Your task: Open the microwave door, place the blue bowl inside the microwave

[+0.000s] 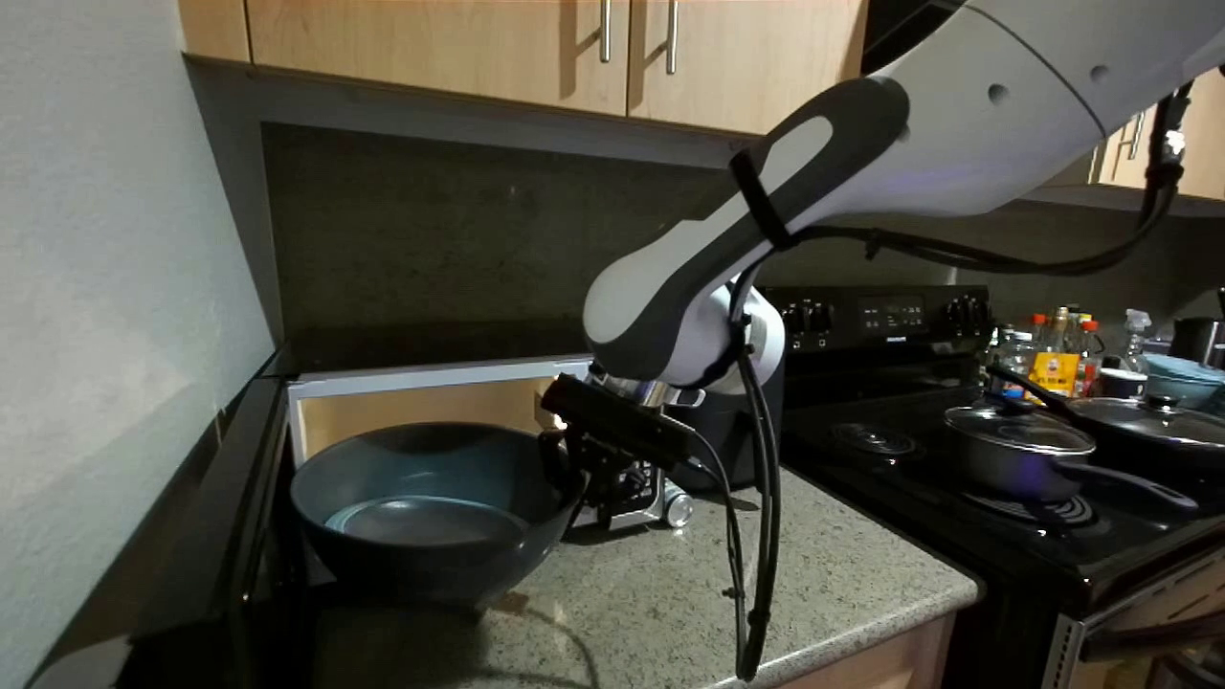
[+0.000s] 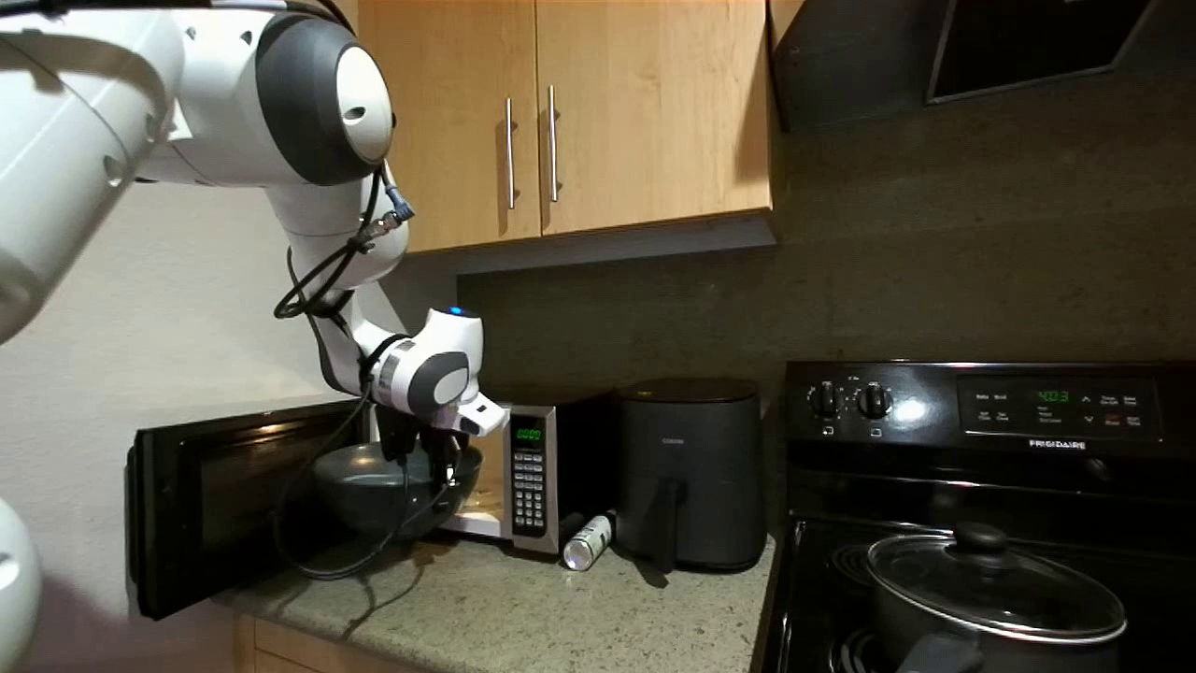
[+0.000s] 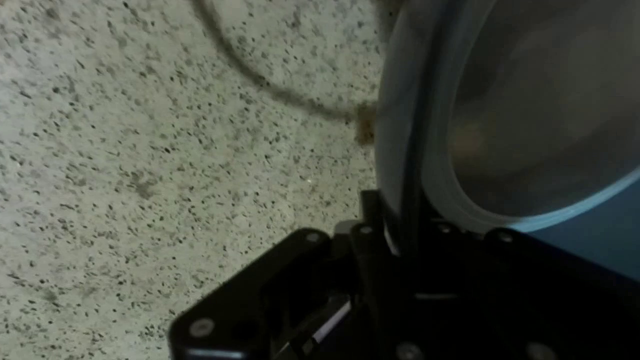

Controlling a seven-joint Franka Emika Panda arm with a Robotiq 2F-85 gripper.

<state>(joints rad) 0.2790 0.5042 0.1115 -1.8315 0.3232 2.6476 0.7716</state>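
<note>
The microwave (image 2: 534,477) stands on the counter with its cavity exposed; its top front edge (image 1: 440,375) shows in an exterior view. The microwave door (image 2: 238,505) is swung wide open toward the wall; it shows edge-on as a dark slab (image 1: 215,545). The dark blue bowl (image 1: 431,522) is in front of the opening, slightly tilted, apparently just above the counter; it also shows in an exterior view (image 2: 374,491). My gripper (image 3: 395,215) is shut on the bowl's rim, one finger outside and one inside the wall. The bowl (image 3: 595,225) fills the right of the wrist view.
A black air fryer (image 2: 687,477) stands right of the microwave, with a can (image 2: 590,542) lying between them. A stove with a lidded pot (image 2: 995,589) is farther right. Wooden cabinets (image 2: 654,112) hang above. A wall (image 1: 105,287) rises beside the door.
</note>
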